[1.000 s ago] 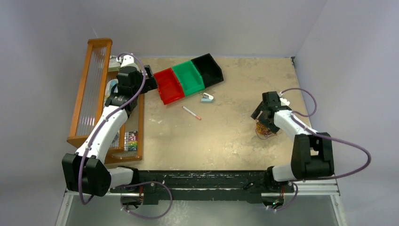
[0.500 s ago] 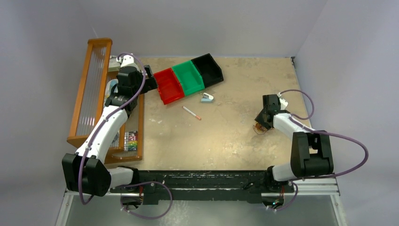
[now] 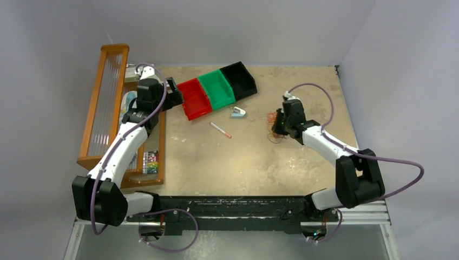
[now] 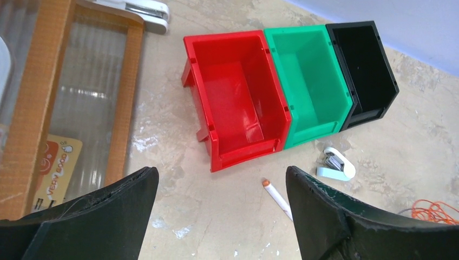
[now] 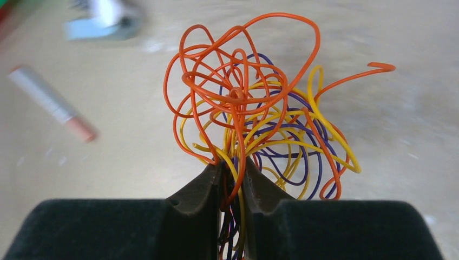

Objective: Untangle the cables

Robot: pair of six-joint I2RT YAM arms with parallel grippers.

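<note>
The cables (image 5: 254,108) are a loose tangle of orange, yellow and purple wires. My right gripper (image 5: 231,165) is shut on the tangle's lower strands, and the loops fan out above the fingertips. In the top view this gripper (image 3: 279,125) holds the cables (image 3: 271,120) over the middle-right of the table, just right of the stapler. My left gripper (image 4: 222,179) hangs open over bare tabletop just left of the red bin, holding nothing. In the top view it (image 3: 174,92) sits at the far left by the wooden rack. A few orange loops of the cables (image 4: 433,208) show at the left wrist view's lower right edge.
Red (image 3: 199,115), green (image 3: 223,101) and black (image 3: 246,91) bins stand in a row at the back centre. A white stapler (image 3: 237,112) and a white pen with an orange cap (image 3: 220,130) lie in front of them. A wooden rack (image 3: 103,108) runs along the left edge.
My right gripper has shut on the cable tangle and carried it left and toward the back, from the right side to near the stapler. The left arm has barely moved.
</note>
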